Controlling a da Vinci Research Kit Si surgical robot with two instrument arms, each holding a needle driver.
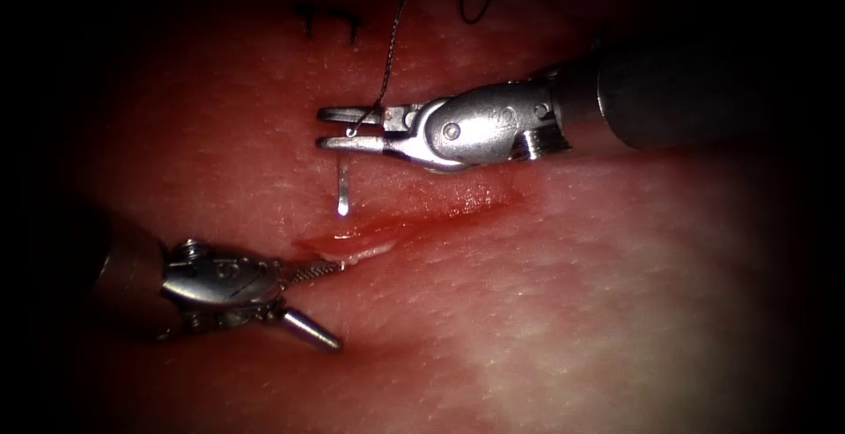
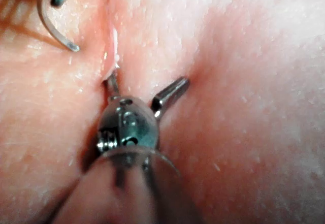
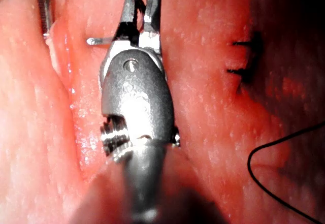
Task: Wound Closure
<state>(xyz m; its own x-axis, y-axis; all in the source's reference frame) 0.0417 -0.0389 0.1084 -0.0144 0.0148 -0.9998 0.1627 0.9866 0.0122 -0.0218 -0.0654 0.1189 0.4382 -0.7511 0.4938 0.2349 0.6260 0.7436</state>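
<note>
- Endoscope view: the right arm's silver, wristed needle driver comes in from three o'clock and lies level above the narrow, wet, red-edged cut in the pink pork-belly tissue. Its jaws stand only slightly apart and pinch the thin, curved steel needle close to the thread end. The needle hangs toward six o'clock from the jaws, and its bright tip sits just above the cut's upper lip; I cannot tell whether it touches the tissue, and it does not look buried. The dark, twisted suture thread rises from the jaws toward twelve o'clock, slack enough not to pull on the needle.
- At eight o'clock the left arm's silver needle driver has its jaws spread wide. One jaw lies against the left end of the cut and the other points away toward five o'clock, holding nothing. This looks meant to steady or part the lip for the needle.
- Two short dark stitches sit at eleven o'clock.
- Left wrist view: the left tool shows the same wide V, with one jaw tip at the pale seam of the cut. The needle curves down from the other tool.
- Right wrist view: the right tool grips the needle, which juts sideways toward the cut. The stitches and a loop of thread lie on the far side.
</note>
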